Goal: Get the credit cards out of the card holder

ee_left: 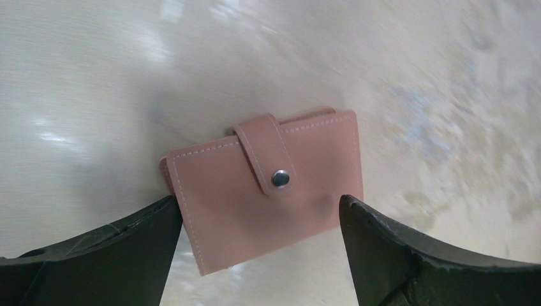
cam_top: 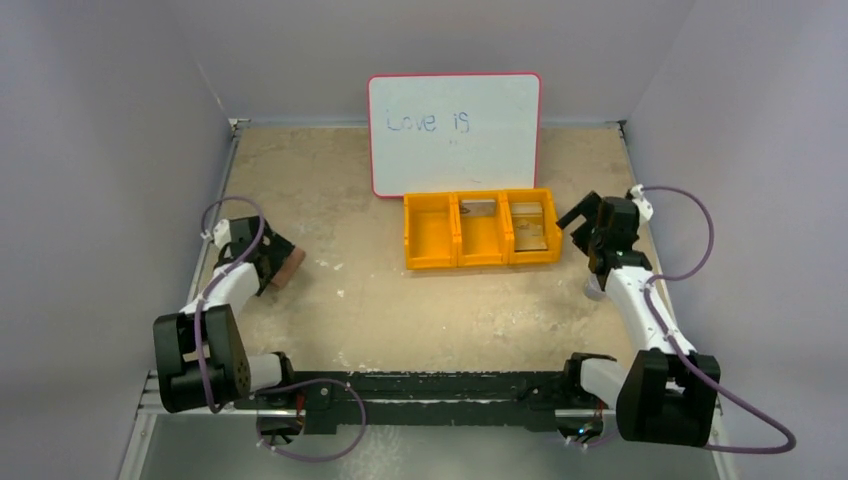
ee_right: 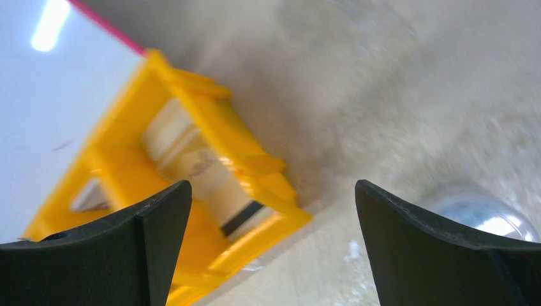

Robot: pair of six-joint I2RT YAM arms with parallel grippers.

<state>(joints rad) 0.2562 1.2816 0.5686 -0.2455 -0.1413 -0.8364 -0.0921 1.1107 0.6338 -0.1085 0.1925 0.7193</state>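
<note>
The card holder [ee_left: 217, 191], a pink bifold, is closed with its strap snapped shut; it is at the left [cam_top: 290, 266]. My left gripper [ee_left: 259, 199] holds it between its fingers. No cards show in the holder. A greyish card [cam_top: 479, 208] lies in the orange tray's middle compartment. A beige card with a dark stripe [cam_top: 530, 232] [ee_right: 210, 185] lies in the right one. My right gripper [ee_right: 273, 185] is open and empty, just off the tray's right end [cam_top: 583, 228].
The orange three-compartment tray [cam_top: 480, 262] [ee_right: 261, 162] stands at the centre back. A whiteboard [cam_top: 455, 135] leans on the wall behind it. A clear round object [cam_top: 593, 290] [ee_right: 478, 213] sits on the table beside my right arm. Grey walls close in both sides.
</note>
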